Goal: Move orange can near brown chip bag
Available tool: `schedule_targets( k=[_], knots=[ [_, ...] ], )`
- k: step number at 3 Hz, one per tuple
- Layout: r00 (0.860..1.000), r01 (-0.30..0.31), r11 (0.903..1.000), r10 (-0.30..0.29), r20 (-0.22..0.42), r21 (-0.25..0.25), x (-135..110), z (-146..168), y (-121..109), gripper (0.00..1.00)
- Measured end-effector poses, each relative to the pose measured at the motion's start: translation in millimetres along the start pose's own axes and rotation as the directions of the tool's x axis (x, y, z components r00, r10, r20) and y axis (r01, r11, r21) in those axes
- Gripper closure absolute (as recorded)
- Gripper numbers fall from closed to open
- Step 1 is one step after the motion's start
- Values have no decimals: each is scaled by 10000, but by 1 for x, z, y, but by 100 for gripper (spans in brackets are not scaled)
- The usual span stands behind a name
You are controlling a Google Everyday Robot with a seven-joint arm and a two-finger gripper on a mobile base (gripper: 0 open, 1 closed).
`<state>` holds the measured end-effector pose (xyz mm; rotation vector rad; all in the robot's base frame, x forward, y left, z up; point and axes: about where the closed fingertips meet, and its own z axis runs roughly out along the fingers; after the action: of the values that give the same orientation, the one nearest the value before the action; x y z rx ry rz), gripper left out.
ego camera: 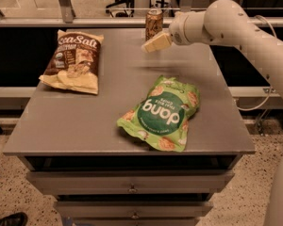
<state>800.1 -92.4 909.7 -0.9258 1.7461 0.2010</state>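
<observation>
At the front, below the tool, a grey bench [85, 126] is seen with closed drawers [132, 182] under its top. On the bench, nearer the camera than the tool and a little to its right in the picture, a green "dang" bag [162, 114] is laid flat with its lettering upside down. Farther back, the tool [155, 42] is held well above the bench top at the end of a pale arm [226, 22] that reaches in from the right. Whether the tool is spread or pressed together cannot be told; nothing is seen carried in it. Well apart from the tool, to its left in the picture, the brown chip bag [75, 60] is laid flat. Just behind the tool, the orange can [153, 23] is stood upright at the bench's far edge. Whether can and tool are touching cannot be told.
</observation>
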Motion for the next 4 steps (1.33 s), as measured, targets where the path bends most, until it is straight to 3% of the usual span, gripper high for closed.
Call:
schedule_targets(
  k=[3, 4],
  knots=[
    [9943, -986, 9933, 959, 461, 603, -5, 66, -34, 0],
    [9902, -1308, 9879, 1261, 592, 833, 2, 79, -49, 16]
  ],
)
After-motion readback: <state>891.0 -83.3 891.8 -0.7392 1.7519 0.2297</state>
